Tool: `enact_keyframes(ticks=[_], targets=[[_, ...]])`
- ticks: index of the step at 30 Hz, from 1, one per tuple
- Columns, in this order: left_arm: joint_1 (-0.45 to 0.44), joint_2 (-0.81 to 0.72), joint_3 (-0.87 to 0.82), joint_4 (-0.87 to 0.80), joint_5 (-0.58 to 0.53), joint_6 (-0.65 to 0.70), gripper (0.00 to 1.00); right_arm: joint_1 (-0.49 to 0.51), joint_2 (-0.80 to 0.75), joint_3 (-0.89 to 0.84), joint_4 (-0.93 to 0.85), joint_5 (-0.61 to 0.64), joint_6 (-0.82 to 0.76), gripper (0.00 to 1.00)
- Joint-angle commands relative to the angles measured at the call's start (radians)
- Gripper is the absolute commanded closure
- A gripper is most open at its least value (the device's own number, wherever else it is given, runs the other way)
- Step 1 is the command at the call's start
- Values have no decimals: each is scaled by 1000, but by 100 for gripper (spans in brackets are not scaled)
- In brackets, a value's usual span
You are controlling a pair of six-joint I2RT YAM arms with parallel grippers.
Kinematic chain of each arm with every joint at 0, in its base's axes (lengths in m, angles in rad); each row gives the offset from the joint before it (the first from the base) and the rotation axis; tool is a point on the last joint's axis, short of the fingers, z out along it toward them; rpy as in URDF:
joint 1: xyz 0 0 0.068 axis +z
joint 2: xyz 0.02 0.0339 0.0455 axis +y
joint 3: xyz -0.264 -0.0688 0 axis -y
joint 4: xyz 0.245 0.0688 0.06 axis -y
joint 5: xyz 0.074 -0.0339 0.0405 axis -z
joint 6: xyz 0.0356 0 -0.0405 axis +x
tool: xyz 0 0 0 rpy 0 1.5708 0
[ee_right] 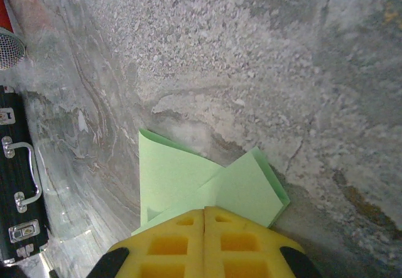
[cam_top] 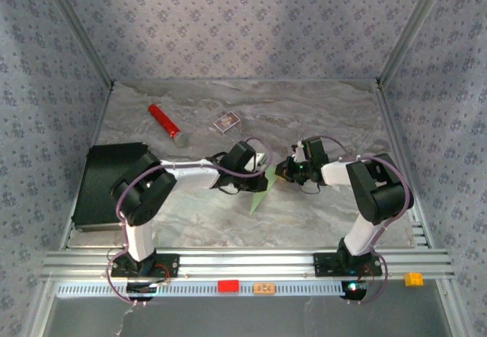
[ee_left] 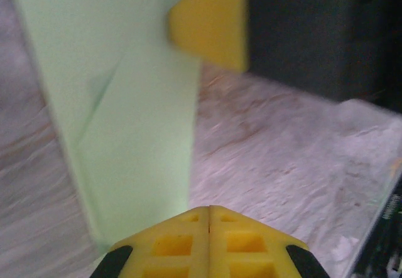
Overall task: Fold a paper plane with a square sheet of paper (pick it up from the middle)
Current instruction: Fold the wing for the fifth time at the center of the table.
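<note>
Rail (cam_top: 243, 265) of pale metal runs along the near edge and carries both arm bases. A small red block (cam_top: 227, 285) and an orange block (cam_top: 264, 287) sit on the strip in front of it, and a yellow block (cam_top: 413, 278) sits off to the right.

Past the rail, both arms bend inward and meet over the middle of the marbled grey surface (cam_top: 319, 215). The left pincer (ee_left: 208, 210) is clenched, its yellow fingertips pressed flat together. The square sheet of paper (ee_left: 125, 133), pale green and creased into overlapping flaps, extends straight from those tips, but I cannot tell whether any of it is caught between them. The right pincer (ee_right: 205, 210) is clenched on the sheet, whose folded layers fan out from between its tips. From above, the paper lies on the surface between the two pincers, a pointed corner reaching toward the near edge.

To the left, a black case (cam_top: 106, 181) with metal latches lies beside the left arm. Farther back lie a purple-and-white card box (cam_top: 226, 122) and, left of it, a red cylinder (cam_top: 163, 122). Patterned walls (cam_top: 243, 25) close the space.
</note>
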Motion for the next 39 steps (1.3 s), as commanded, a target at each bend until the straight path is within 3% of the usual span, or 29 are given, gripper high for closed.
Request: enact_keyframes(ticks=[1, 13, 28, 39], targets=[[-6, 57, 55, -24, 64, 28, 98, -7, 33, -39, -32, 56, -8, 94], [-13, 117, 11, -61, 57, 27, 98, -16, 33, -60, -20, 60, -7, 94], [-40, 21, -34, -159, 13, 106, 93, -29, 53, -46, -24, 54, -14, 94], [-41, -60, -79, -43, 25, 42, 90, -24, 3, -11, -29, 3, -12, 91]])
